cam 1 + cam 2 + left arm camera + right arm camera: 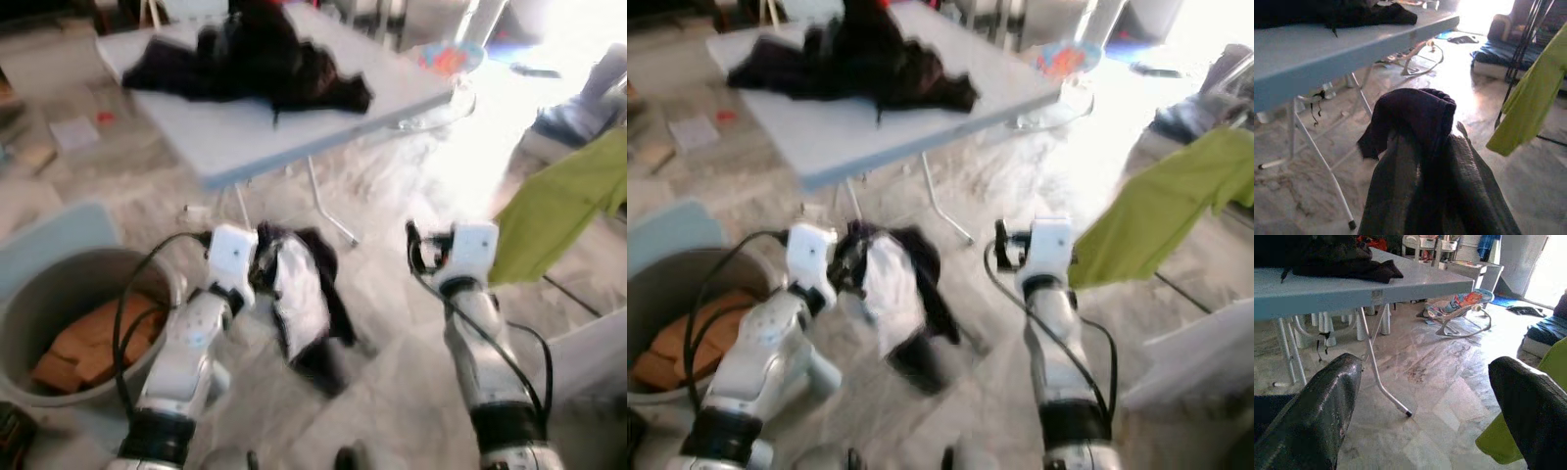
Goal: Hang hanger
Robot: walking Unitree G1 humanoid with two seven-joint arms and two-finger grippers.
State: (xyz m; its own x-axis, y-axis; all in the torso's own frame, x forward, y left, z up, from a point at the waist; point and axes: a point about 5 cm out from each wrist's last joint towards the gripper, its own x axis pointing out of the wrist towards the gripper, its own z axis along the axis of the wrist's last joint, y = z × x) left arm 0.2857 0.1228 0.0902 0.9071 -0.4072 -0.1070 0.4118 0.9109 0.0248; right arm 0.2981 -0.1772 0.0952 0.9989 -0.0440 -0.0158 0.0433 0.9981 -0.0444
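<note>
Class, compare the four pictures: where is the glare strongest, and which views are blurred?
Eye views: soft motion blur throughout, with glare bleaching the floor beyond the table. Left wrist view: sharper, the dark garment backlit by a bright doorway. Right wrist view: clearest, though the near fingers are out of focus.

Dark purple-black garment with a pale grey inner lining (299,294), bunched and drooping floorward from the left gripper (257,266), held above the marble floor before the table.

Dark purple-black garment (304,294), lime-green cloth (563,201)
</note>
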